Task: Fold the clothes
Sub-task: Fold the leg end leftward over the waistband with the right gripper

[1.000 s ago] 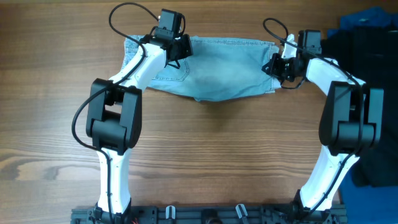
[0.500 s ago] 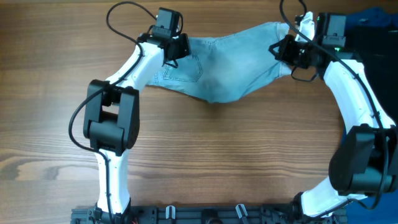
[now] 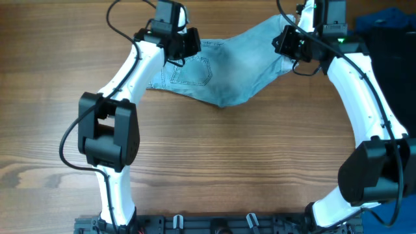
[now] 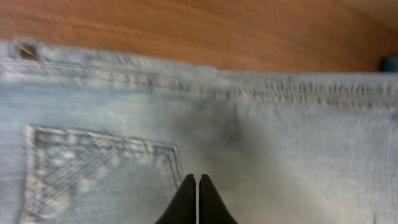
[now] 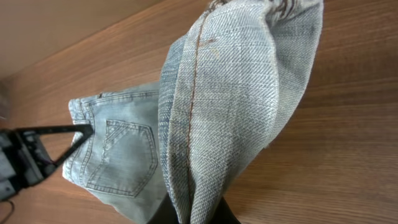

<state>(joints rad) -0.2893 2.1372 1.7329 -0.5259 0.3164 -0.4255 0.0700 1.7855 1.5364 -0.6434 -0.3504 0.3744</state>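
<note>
The light blue denim shorts (image 3: 227,71) lie at the far middle of the wooden table (image 3: 227,156). Their left part lies flat with a stitched back pocket (image 3: 192,70) facing up. My right gripper (image 3: 290,44) is shut on the right end and holds it lifted; in the right wrist view the denim (image 5: 242,74) hangs bunched over the fingers (image 5: 198,216). My left gripper (image 3: 181,52) is shut, its tips (image 4: 197,178) in the air above the denim (image 4: 280,137) just below the waistband, beside the pocket. No cloth shows between its tips.
A black garment (image 3: 390,71) and dark blue cloth (image 3: 383,18) lie at the table's right edge, close behind the right arm. A black rail (image 3: 214,225) runs along the front edge between the arm bases.
My right gripper has lifted the right end of the shorts and carried it up and slightly towards the far edge. The cloth now slopes from the raised end. My left gripper shifted slightly towards the far edge.
</note>
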